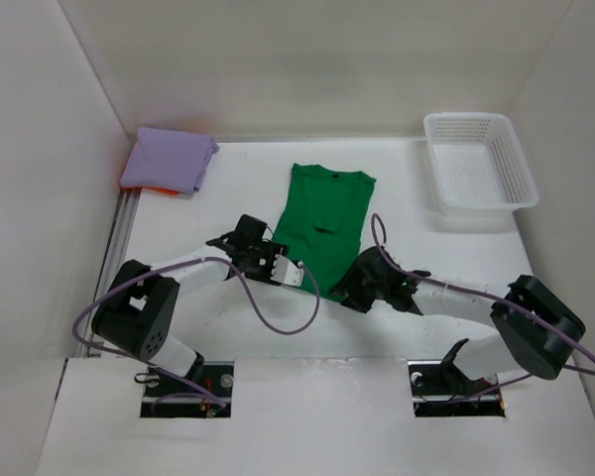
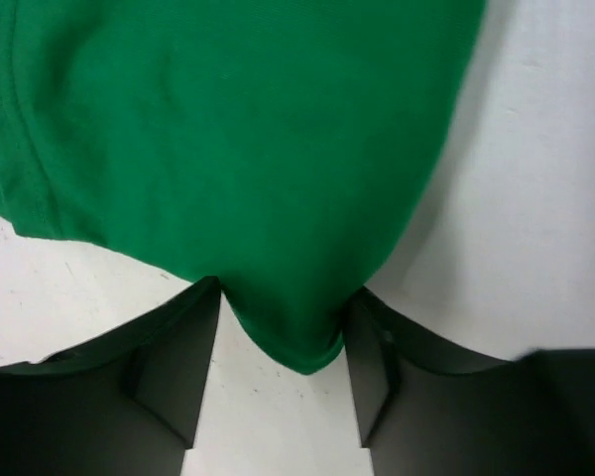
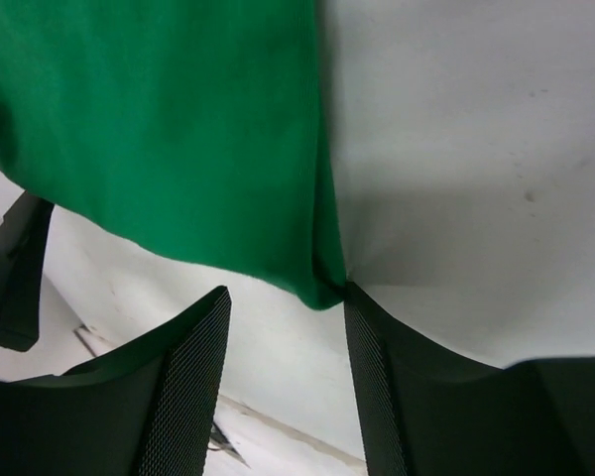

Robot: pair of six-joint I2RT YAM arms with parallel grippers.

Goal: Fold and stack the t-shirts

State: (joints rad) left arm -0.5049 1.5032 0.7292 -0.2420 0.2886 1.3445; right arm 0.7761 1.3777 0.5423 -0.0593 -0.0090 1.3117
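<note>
- The green t-shirt (image 1: 322, 213) lies flat at mid-table, hem toward the arms.
- Left gripper (image 2: 283, 297): jaws apart, one hem corner between them, unpinched.
- Right gripper (image 3: 286, 293): jaws apart, the other corner touching only one finger.
- Risk: right jaws could close beside that corner and miss it, skewing the fold.

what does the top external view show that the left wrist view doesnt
Top external only: a folded lavender cloth t-shirt on an orange cloth t-shirt at far left, a white plastic lattice basket at far right, and the right gripper. Left wrist only: a near corner of the green cloth t-shirt lying between the fingers of the open left gripper. Both: that green t-shirt on the white table.
</note>
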